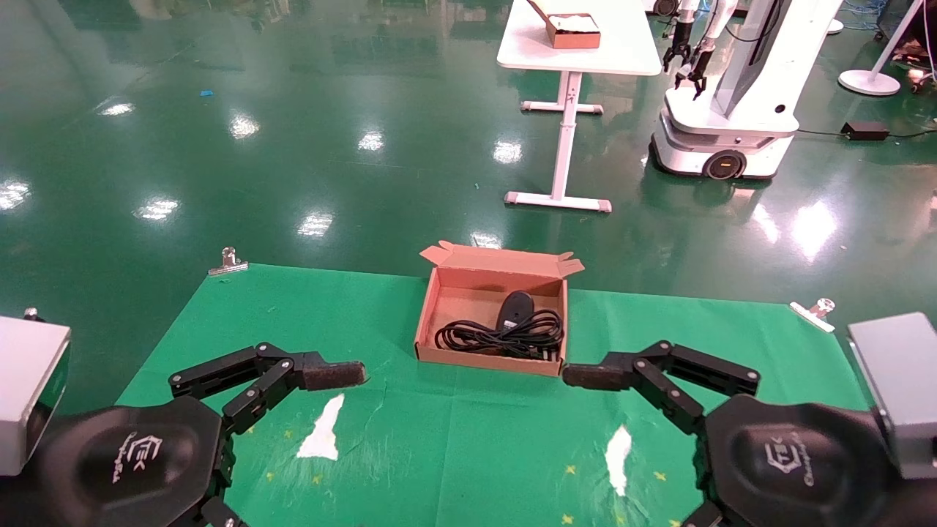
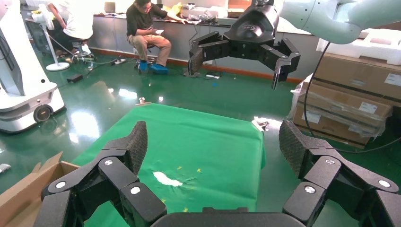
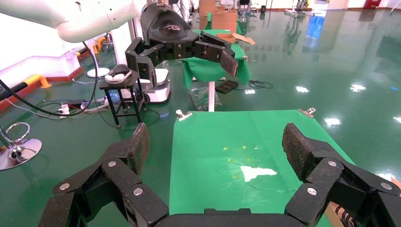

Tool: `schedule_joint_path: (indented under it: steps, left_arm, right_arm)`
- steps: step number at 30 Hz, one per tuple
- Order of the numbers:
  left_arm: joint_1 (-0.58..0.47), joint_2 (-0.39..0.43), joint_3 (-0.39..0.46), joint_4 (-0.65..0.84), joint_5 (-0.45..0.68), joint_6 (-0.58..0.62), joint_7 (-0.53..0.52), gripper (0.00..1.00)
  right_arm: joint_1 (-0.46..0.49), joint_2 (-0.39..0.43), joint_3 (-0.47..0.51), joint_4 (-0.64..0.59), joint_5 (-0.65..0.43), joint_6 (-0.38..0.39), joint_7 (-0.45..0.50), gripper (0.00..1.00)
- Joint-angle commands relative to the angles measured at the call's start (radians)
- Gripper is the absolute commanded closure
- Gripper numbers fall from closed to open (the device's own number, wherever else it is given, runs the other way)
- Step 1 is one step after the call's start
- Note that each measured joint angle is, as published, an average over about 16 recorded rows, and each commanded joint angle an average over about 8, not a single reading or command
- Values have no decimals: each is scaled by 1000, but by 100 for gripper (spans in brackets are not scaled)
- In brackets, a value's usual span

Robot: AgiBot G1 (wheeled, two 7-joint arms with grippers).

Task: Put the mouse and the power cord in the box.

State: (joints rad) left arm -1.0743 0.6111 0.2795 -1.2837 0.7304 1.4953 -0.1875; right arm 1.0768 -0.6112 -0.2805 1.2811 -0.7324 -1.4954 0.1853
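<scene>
The brown cardboard box point(image 1: 483, 361) stands open at the middle of the green table, flaps up along its far edge. Inside it lie the black mouse point(image 1: 516, 307) and, in front of the mouse, the looped power cord point(image 1: 505, 338). My left gripper point(image 2: 213, 142) hovers open over the near left of the table, nothing between its fingers point(image 1: 333, 375). My right gripper point(image 3: 215, 142) hovers open over the near right, also with nothing in it, one finger point(image 1: 596, 375) close to the box's near right corner. A corner of the box point(image 2: 28, 189) shows in the left wrist view.
Two white tears point(image 1: 322, 432) point(image 1: 618, 450) mark the green cloth near me. Metal clips point(image 1: 228, 262) point(image 1: 816, 311) hold the cloth at the far corners. Beyond, a white table carries a small brown box point(image 1: 575, 31), with another robot point(image 1: 732, 95) beside it.
</scene>
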Motion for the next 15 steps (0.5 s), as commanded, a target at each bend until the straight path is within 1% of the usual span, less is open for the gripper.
schedule_joint_path:
  steps: [1,15]
  left_arm:
    - [0,0,0,0,0,0,0,0]
    - [0,0,0,0,0,0,0,0]
  right_arm:
    - [0,0,0,0,0,0,0,0]
    - [0,0,0,0,0,0,0,0]
